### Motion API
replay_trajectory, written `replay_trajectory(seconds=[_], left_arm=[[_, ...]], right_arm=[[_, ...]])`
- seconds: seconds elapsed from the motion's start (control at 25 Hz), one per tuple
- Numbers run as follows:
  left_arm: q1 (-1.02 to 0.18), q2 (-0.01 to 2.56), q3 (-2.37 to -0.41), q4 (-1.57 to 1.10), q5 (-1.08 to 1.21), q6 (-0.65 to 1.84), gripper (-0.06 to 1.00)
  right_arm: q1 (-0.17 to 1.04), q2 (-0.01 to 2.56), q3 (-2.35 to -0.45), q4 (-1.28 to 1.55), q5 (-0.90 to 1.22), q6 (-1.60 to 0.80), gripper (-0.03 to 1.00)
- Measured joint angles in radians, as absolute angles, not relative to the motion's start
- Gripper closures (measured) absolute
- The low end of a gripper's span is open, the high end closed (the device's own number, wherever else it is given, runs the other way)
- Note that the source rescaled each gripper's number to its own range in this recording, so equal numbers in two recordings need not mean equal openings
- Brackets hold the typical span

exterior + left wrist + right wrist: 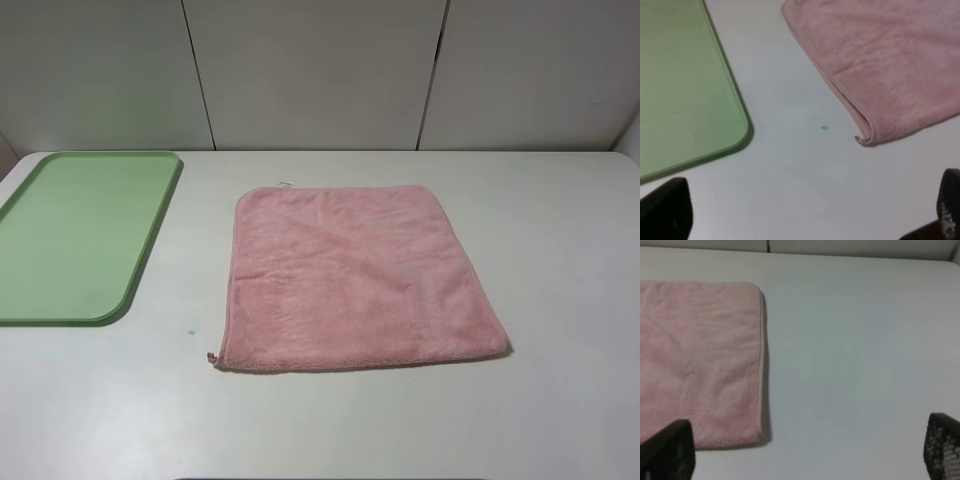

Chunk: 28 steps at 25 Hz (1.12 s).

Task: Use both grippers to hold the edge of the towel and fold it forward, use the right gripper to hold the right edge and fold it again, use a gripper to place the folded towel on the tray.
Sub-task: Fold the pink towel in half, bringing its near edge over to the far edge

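Lying flat on the bench [560, 230], the towel [350, 280] has the tray [70, 240] to its left, apart. My left gripper [807, 212], spread wide and empty, hangs off its near left corner, where what seems a tiny loop [860, 139] pokes out; my right gripper [805, 452], likewise spread, off its right hem [761, 365].

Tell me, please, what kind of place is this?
Probably a robot test bench, not a home: a plain white table in front of pale wall panels, with a pink towel and a green tray laid out.
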<state>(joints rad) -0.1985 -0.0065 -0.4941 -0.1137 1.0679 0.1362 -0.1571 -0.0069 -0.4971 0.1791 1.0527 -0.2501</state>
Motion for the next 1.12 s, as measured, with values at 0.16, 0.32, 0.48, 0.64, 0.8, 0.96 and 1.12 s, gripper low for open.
replay_trajectory(seconds=[0.16, 0.32, 0.48, 0.64, 0.8, 0.96, 1.12], left_arm=[[-0.199, -0.006, -0.494, -0.114, 1.068, 0.136, -0.04], [-0.199, -0.006, -0.494, -0.114, 1.068, 0.136, -0.04], [-0.199, -0.006, -0.494, -0.114, 1.068, 0.136, -0.04], [-0.199, -0.006, -0.494, -0.114, 1.068, 0.136, -0.04], [-0.199, -0.006, -0.494, -0.114, 1.068, 0.136, -0.04], [-0.199, -0.006, -0.494, -0.121, 1.068, 0.136, -0.04], [-0.199, -0.006, -0.494, -0.148, 1.068, 0.136, -0.04]], right_arm=[[-0.157, -0.007, -0.497, 0.179, 1.053, -0.250, -0.03], [-0.157, -0.007, -0.497, 0.179, 1.053, -0.250, -0.03], [-0.157, -0.007, -0.497, 0.179, 1.053, -0.250, -0.03], [-0.157, -0.007, -0.497, 0.179, 1.053, -0.250, -0.03], [-0.157, -0.007, -0.497, 0.179, 1.053, -0.250, -0.03], [-0.157, -0.007, -0.497, 0.179, 1.053, -0.250, -0.03], [-0.157, -0.007, -0.497, 0.179, 1.053, -0.250, -0.03]])
